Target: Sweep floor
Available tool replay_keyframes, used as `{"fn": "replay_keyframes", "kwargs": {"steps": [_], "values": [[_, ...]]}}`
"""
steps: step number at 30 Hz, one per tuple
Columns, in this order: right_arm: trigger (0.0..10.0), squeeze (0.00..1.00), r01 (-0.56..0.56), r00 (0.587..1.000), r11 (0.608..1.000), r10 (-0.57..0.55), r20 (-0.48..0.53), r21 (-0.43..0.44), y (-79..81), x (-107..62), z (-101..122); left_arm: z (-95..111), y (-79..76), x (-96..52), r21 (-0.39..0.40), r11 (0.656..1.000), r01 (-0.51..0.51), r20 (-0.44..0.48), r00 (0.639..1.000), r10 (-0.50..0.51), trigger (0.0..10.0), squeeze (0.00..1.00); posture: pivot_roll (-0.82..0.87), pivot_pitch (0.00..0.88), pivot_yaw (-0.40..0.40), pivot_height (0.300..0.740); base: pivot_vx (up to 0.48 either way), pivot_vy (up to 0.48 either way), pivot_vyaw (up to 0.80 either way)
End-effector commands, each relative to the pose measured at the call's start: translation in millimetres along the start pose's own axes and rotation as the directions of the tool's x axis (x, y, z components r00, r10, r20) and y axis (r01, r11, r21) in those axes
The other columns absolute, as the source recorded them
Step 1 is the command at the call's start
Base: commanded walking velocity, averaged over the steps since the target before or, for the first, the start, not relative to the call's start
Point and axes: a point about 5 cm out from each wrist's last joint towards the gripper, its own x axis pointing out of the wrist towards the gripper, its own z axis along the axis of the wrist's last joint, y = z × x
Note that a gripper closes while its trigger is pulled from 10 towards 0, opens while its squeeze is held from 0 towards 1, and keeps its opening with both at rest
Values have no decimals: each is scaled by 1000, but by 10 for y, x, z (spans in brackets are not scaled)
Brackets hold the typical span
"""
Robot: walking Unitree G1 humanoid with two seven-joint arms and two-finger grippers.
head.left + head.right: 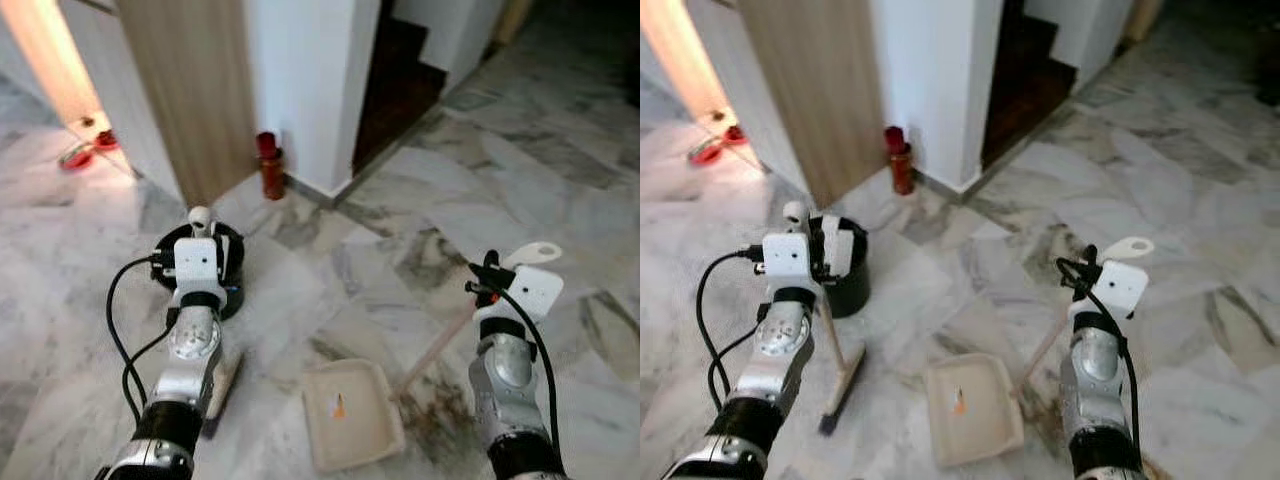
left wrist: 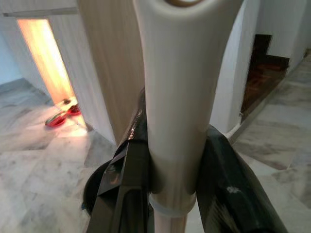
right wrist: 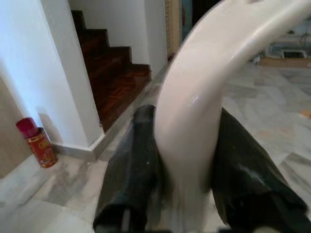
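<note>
My left gripper (image 1: 805, 240) is shut on the cream top of a broom handle (image 2: 180, 97), with black fingers (image 2: 127, 179) on both sides. The wooden shaft slants down to the broom head (image 1: 845, 385), which rests on the marble floor by my left arm. My right gripper (image 1: 503, 272) is shut on the looped white handle (image 3: 199, 107) of a long-handled dustpan. The cream pan (image 1: 350, 412) lies flat on the floor between my arms, with a small orange scrap (image 1: 338, 406) inside. Brown veining in the marble (image 1: 440, 405) lies right of the pan.
A black round bin (image 1: 230, 265) stands just beyond my left gripper. A red can (image 1: 270, 165) sits at the foot of a wooden panel (image 1: 190, 90) and white pillar (image 1: 310, 80). Dark stairs (image 1: 400, 80) rise behind. Red slippers (image 1: 85, 150) lie far left.
</note>
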Motion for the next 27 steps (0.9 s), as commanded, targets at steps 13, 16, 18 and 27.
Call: {"fn": "replay_keyframes", "kwargs": {"steps": [13, 16, 18, 27], "values": [[10000, 0, 12, 999, 1000, -12, 33, -3, -48, 27, 59, 52, -38, 15, 4, 1000, 11, 33, 999, -11, 10000, 0, -35, 122, -12, 740, 0, 0, -800], [10000, 0, 10, 999, 1000, -10, 36, -4, -53, 35, 69, 52, -49, 20, 1, 1000, 13, 33, 999, -13, 10000, 0, -38, 118, -15, 740, 0, 0, -800], [10000, 0, 9, 999, 1000, -9, 38, -5, -56, 48, 80, 58, -63, 32, -2, 1000, 13, 34, 999, -13, 10000, 0, -42, 116, -17, 740, 0, 0, -800], [10000, 0, 10, 999, 1000, -9, 49, -5, -56, 52, 100, 59, -73, 41, -12, 1000, 23, 35, 999, -23, 10000, 0, -42, 110, -16, 740, 0, 0, -800]]}}
